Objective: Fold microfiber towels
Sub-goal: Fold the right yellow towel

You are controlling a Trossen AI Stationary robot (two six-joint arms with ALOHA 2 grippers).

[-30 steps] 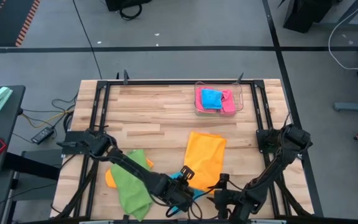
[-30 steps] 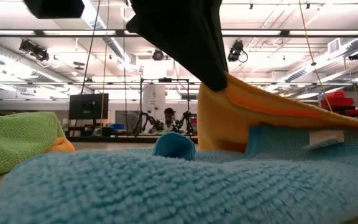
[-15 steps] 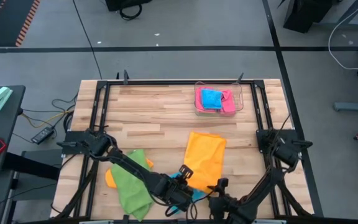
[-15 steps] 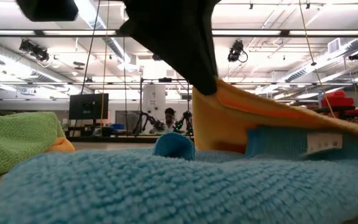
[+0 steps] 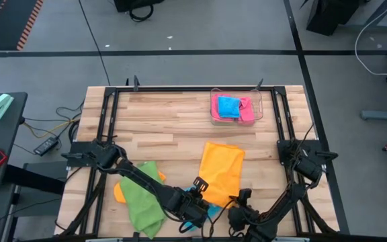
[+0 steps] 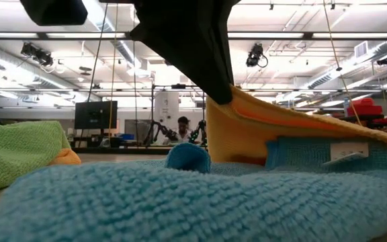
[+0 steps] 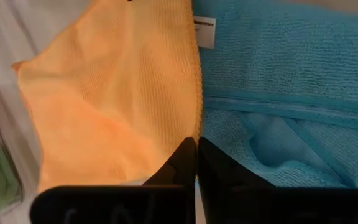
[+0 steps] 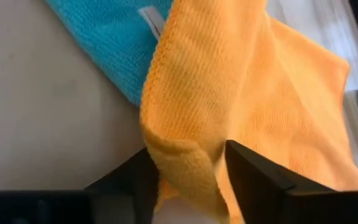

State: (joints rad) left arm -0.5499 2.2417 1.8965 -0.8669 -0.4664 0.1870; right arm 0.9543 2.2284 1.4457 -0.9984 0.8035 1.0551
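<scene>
At the table's near edge, around 6 o'clock in my overhead view, I have both grippers working low over the cloths. My left gripper (image 5: 201,186) sits at about 6 o'clock with its 2 fingers pressed together on the edge of the orange square microfiber towel (image 5: 222,172); the left wrist view shows the dark fingers (image 7: 182,163) meeting right on that towel's hem. Just beside it, toward 5 o'clock, my right gripper (image 5: 244,195) has its fingers spread, and the right wrist view shows a rolled-up fold of the same orange towel (image 8: 191,149) lying between them, the fingers (image 8: 253,171) on either side of the fold; I cannot tell whether they press it.

Under and beside the orange towel lies the sky blue microfiber towel (image 7: 278,93), with a white label (image 7: 204,31) at its edge; from the low view it fills the foreground (image 6: 146,202), with the orange towel raised behind it.

Toward 7 o'clock lies the crumpled green microfiber towel (image 5: 142,198), with a bit of a 2nd orange cloth (image 5: 118,193) showing at its edge.

Farther off, at about 1 o'clock on the wooden slatted table (image 5: 166,128), stands the clear plastic tray (image 5: 258,107), holding a folded blue towel (image 5: 228,107) beside a pink towel (image 5: 246,109).
</scene>
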